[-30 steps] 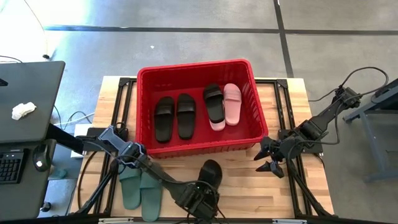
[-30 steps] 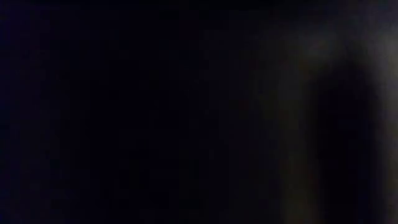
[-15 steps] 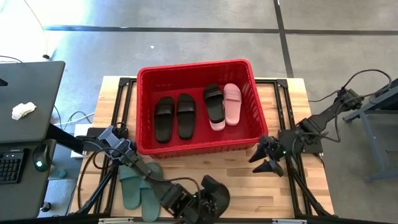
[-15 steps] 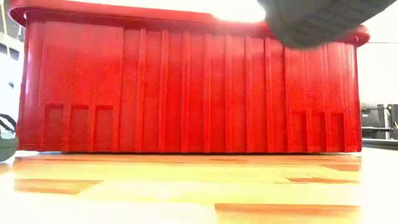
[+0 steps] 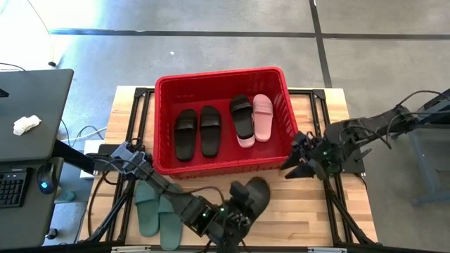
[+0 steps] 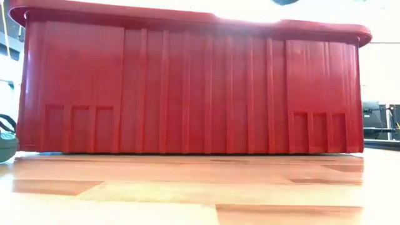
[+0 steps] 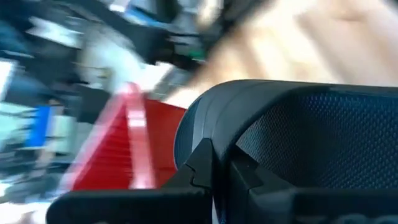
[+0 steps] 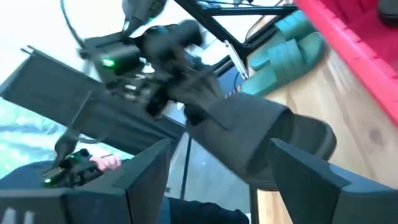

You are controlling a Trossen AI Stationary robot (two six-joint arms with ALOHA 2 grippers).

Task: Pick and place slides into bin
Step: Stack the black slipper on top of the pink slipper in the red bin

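Note:
A black slide (image 5: 254,195) hangs above the near part of the table, with my left gripper (image 5: 238,209) shut on it. In the low view only its tip (image 6: 284,2) shows above the bin's rim. The red bin (image 5: 164,165) stands at the table's middle. In it lie two black slides (image 5: 198,132) side by side, and another black slide (image 5: 241,116) next to a pink one (image 5: 263,117). A green pair (image 5: 158,214) lies flat on the table at the near left. My right gripper (image 5: 290,167) hovers open by the bin's near right corner, with nothing between its fingers. My left gripper pinches the black slide by its edge (image 7: 211,127) at the end nearest the table's near edge, between its two shut fingers. The fingers come from the near side, slanting slightly down, along the slide. The slide is lifted clear of the table and sticks out beyond the fingers toward the bin.
Black frame rails (image 5: 137,105) run along the table's left and right sides. A dark desk with a keyboard (image 5: 10,190) and a mouse stands off the left edge. Bare wood (image 5: 281,211) lies between the bin and the near edge.
My left gripper has risen with the black slide and tipped toward level. The slide has come off the table, now clear and higher, a little nearer the bin. My right gripper has risen, turned, and drawn toward the bin's near right corner, staying open.

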